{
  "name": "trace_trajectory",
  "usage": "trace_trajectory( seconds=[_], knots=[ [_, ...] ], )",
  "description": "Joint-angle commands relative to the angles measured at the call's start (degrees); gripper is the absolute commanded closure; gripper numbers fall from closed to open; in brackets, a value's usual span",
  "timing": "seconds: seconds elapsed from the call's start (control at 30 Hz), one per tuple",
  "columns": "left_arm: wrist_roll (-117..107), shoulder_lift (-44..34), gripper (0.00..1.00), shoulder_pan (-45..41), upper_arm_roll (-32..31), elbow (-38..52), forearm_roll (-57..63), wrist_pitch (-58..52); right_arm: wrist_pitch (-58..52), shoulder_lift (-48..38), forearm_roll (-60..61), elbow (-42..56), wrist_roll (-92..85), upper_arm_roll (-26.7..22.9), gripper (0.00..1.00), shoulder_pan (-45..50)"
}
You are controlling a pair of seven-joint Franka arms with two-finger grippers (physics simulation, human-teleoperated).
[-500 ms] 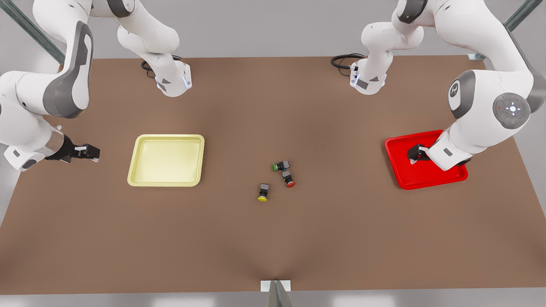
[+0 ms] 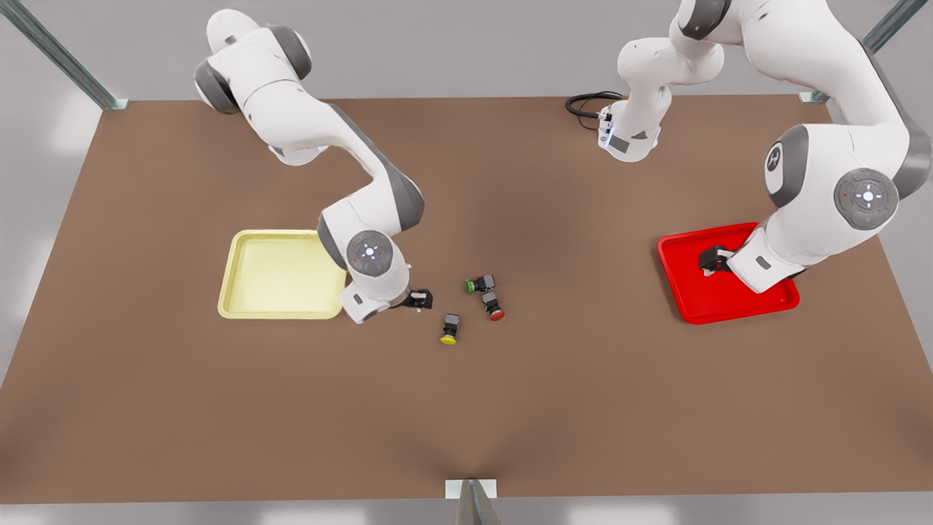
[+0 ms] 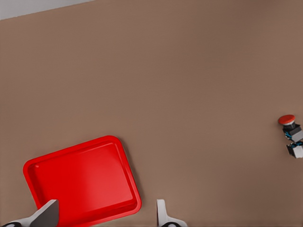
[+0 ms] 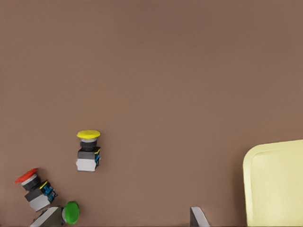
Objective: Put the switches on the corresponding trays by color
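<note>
Right hand (image 2: 421, 298), fingers apart, hovers beside the yellow switch (image 2: 450, 329); left hand (image 2: 711, 260), fingers apart, hangs over the red tray (image 2: 692, 302).

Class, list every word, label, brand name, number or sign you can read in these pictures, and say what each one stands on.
None can be read as text.
Round grey badge on the arm above the red tray: a white mark, too small to read.
Round joint caps on both arms: small lit dots and dashes, no letters.
Yellow tray, yellow switch, red switch, green switch, table: no print visible.
</note>
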Motion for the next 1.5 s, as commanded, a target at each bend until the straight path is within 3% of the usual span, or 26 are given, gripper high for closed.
trace_trajectory(
  seconds=[0.0, 0.17, 0.6, 0.7, 0.87, 1.23, 1.47],
  knots=[
    [0.0, 0.0, 0.00, 0.0, 0.0, 0.0, 0.0, 0.0, 1.2, 0.3, 0.2, -0.2, 1.2, 0.2, 0.00, 0.0],
    [0.3, 0.1, 0.00, 0.1, 0.0, 0.0, 0.0, -0.3, 10.1, 5.3, 0.3, 0.6, 11.7, 2.4, 0.00, 1.9],
    [0.6, -0.4, 0.00, 0.3, 0.3, 0.2, -0.1, 0.1, 20.2, 10.0, -4.0, -3.4, 12.1, 4.0, 0.00, 2.5],
    [0.5, -0.3, 0.00, 0.2, 0.3, 0.2, -0.1, 0.1, 26.2, 9.7, -5.6, -9.6, 12.5, 4.2, 0.00, 2.7],
    [0.5, -0.3, 0.00, 0.2, 0.3, 0.2, -0.1, 0.1, 19.2, 11.1, -10.7, -7.2, 13.7, 3.5, 0.00, 6.9],
    [0.4, 0.0, 0.00, 0.2, 0.4, 0.1, -0.1, 0.3, 19.9, 18.7, -14.1, -0.2, 15.1, 5.0, 0.00, 3.2],
    [0.4, 0.2, 0.00, 0.3, 0.4, 0.2, -0.1, 0.4, 19.6, 18.7, -13.9, 1.1, 15.7, 6.1, 0.00, 3.6]
  ],
)
